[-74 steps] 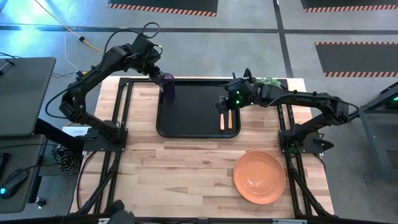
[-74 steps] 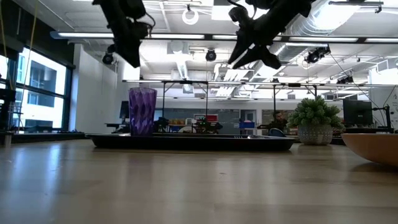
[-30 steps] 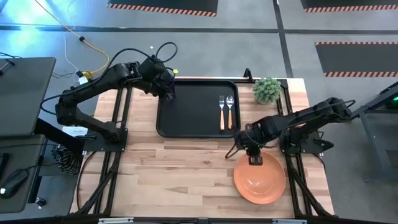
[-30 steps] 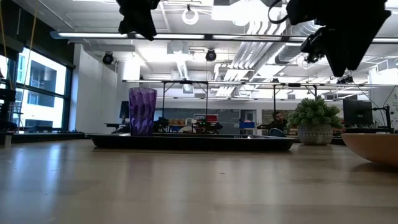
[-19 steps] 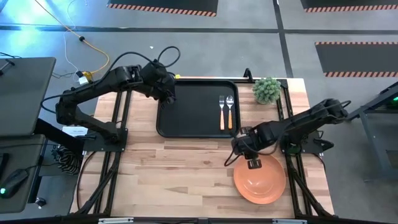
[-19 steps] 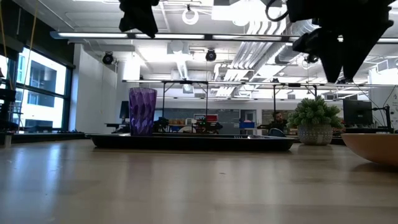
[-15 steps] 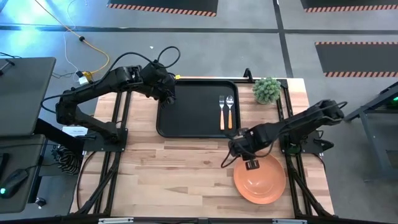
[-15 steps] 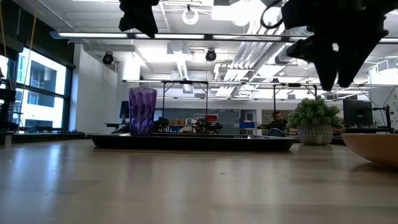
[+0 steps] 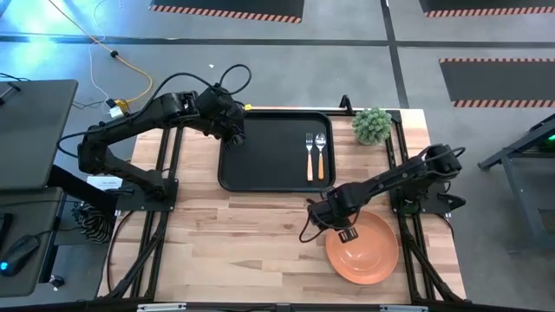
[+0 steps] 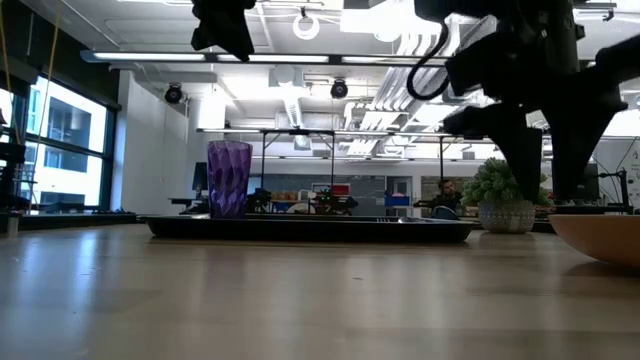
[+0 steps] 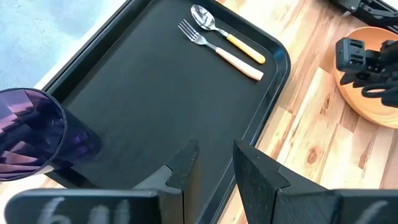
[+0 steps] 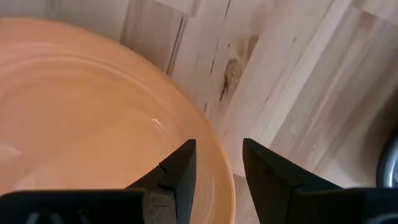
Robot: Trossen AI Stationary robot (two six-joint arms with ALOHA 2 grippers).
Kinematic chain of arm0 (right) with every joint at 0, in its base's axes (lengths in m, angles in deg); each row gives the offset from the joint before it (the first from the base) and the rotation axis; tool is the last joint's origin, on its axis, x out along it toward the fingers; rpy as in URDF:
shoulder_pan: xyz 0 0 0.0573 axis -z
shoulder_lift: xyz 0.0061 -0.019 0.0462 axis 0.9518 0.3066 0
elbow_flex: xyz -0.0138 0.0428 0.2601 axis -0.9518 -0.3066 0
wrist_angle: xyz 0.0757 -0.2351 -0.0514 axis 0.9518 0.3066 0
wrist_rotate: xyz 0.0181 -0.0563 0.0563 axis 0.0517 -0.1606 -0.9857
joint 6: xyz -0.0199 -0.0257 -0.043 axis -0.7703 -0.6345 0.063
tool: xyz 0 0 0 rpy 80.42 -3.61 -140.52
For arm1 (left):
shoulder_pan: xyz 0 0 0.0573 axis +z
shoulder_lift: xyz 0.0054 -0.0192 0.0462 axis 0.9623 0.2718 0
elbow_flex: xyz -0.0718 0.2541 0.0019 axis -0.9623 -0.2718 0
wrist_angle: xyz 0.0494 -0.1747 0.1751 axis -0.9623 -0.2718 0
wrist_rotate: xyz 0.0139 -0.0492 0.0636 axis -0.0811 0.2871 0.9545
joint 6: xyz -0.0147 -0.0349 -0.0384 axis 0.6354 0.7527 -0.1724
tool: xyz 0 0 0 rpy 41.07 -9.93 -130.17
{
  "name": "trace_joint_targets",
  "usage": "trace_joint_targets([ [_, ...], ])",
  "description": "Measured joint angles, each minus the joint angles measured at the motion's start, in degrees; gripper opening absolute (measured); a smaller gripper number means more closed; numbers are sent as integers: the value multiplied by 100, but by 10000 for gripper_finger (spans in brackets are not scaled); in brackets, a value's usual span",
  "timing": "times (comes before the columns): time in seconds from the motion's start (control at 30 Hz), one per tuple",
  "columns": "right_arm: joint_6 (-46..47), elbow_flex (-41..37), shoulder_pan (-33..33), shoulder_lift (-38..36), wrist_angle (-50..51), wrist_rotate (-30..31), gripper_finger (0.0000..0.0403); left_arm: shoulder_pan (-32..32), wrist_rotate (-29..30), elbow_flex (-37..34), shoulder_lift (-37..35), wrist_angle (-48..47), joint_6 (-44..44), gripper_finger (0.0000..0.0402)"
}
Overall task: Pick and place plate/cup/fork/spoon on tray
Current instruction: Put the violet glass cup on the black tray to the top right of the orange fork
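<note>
Plate [image 9: 362, 248], a wide, round, smooth orange dish with a raised rim, lies flat on the pale wooden table [image 9: 243, 243], clear of the tray's [image 9: 269, 173] near right corner and not touching it. Being round, it has no long axis; its hollow faces up. The right gripper [image 9: 333, 217] hangs over the plate's edge on the side towards the tray, and in the right wrist view its two dark fingers [image 12: 180, 168] stand apart with the rim between them, one over the dish and one over bare wood, holding nothing.

On the black, matte, round-cornered tray, the fork [image 9: 309, 156] and spoon [image 9: 320, 156] lie side by side near its right edge, parallel to it, metal ends towards the tray's far side and orange handles towards the plate. The translucent purple ribbed cup [image 10: 229, 178] stands upright at the tray's far left corner. The left gripper [image 9: 232, 130] waits above that corner near the cup, fingers [image 11: 183, 168] a little parted and empty. A small potted plant [image 9: 372, 126] sits just beyond the tray's far right corner.
</note>
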State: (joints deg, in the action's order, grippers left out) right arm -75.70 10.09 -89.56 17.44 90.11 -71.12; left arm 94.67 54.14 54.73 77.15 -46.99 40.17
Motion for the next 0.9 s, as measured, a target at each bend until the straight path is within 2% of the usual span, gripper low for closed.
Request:
trace_joint_targets([
  [0.67,-217,0,0,565,-347,-189,123,4,-2,1,0,-3,5,87],
  [0.9,-311,0,0,723,-392,-445,123,4,9,1,0,-9,5,87],
])
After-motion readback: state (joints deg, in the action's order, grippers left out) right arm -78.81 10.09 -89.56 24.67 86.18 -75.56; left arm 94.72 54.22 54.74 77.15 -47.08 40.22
